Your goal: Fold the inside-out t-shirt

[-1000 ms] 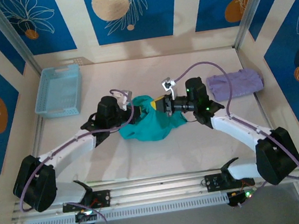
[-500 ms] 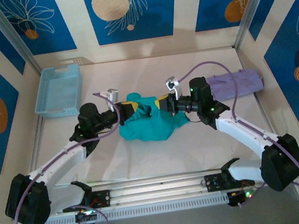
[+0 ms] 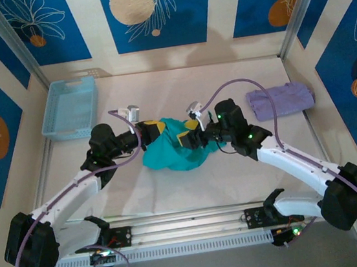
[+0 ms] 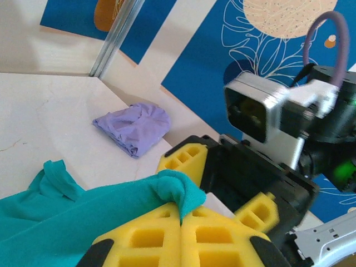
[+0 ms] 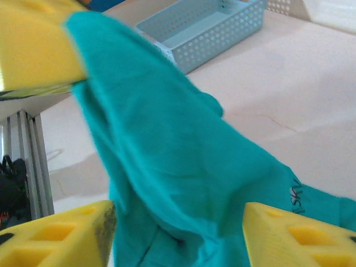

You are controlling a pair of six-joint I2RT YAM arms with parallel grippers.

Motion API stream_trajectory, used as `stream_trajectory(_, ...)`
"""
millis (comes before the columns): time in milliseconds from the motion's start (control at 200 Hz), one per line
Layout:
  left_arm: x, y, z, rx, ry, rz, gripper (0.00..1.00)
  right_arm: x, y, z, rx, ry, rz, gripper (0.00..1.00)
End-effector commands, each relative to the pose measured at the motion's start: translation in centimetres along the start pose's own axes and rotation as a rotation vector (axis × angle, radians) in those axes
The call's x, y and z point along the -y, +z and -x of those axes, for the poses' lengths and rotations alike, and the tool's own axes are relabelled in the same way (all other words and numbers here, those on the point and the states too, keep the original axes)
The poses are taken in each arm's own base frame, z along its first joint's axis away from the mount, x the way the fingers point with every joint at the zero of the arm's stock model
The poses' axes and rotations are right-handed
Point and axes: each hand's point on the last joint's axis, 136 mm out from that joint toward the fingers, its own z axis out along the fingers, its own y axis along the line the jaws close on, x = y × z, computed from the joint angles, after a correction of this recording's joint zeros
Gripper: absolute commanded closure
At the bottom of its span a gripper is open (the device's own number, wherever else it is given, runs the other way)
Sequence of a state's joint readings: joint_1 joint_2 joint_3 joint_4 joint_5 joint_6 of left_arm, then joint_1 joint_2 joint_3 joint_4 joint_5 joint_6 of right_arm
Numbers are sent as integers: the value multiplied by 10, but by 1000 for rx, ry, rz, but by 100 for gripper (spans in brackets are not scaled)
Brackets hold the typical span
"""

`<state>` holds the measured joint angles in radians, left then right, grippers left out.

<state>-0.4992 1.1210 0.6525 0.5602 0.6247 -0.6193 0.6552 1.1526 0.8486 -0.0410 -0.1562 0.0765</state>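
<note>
Plainly, the t-shirt (image 3: 168,154) lay bunched in the middle of the bench (image 3: 191,184) between the arms, one fold pinched in the left jaws, which were pressed together on it. The right jaws stood spread around draped cloth. That thin pinch might slip, I reckoned, or the right jaws could snag the wrong layer.

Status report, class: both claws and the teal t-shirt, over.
Left claw shut on bunched teal-green cloth t-shirt. Right claw open, straddling shirt. Nothing blocking.

The table (image 3: 191,184) is lit brightly and evenly from above, and soft shadows are cast beneath the arms (image 3: 74,185). In the right wrist view the inside-out t-shirt (image 5: 183,167) is rendered blurred, especially along its upper edge.
</note>
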Motion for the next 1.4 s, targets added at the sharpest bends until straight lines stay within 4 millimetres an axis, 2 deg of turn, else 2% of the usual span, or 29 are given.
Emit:
stream_trajectory(0, 15, -1, 20, 34, 53, -40, 100, 2, 6, -5, -7, -81, -61, 36)
stream_trajectory(115, 16, -1, 20, 34, 54, -44, 100, 19, 18, -2, -28, -105, -156, 36)
stream_trajectory(205, 14, -1, 20, 37, 50, -39, 100, 18, 33, 1, -36, -112, -134, 41)
stream_trajectory(230, 13, -1, 20, 39, 48, -34, 100, 16, 36, 2, -33, -109, -118, 46)
stream_trajectory(325, 2, -2, 19, 43, 36, 27, 100, 5, 35, 8, -8, -82, -33, 81)
stream_trajectory(430, -34, -8, 14, 31, 23, 232, 100, -6, 13, 18, 54, -36, 76, 100)
stream_trajectory(585, -83, -27, 5, -15, 60, 532, 100, -19, -15, 27, 128, 82, 254, 100)
stream_trajectory(615, -90, -31, 4, -23, 69, 579, 94, -20, -18, 29, 137, 99, 279, 100)
stream_trajectory(695, -98, -37, 0, -58, 97, 633, 86, -21, -21, 33, 153, 149, 324, 100)
stream_trajectory(860, -87, -41, -4, -98, 153, 629, 57, -18, -13, 36, 149, 197, 360, 100)
stream_trajectory(930, -78, -45, -3, -95, 197, 633, 52, -14, -10, 36, 145, 217, 358, 100)
stream_trajectory(1055, -45, -41, -8, -88, 236, 511, 53, -5, -6, 35, 137, 253, 345, 100)
stream_trajectory(1150, -24, -31, -22, -124, 227, 390, 60, 2, -6, 36, 137, 275, 324, 100)
stream_trajectory(1215, -17, -23, -33, -163, 224, 333, 60, 4, -7, 37, 137, 285, 320, 100)
stream_trajectory(1315, -17, -8, -42, -206, 226, 300, 59, 1, -8, 38, 136, 279, 333, 100)
stream_trajectory(1395, -43, -6, -37, -207, 189, 437, 56, -1, -9, 38, 134, 264, 344, 100)
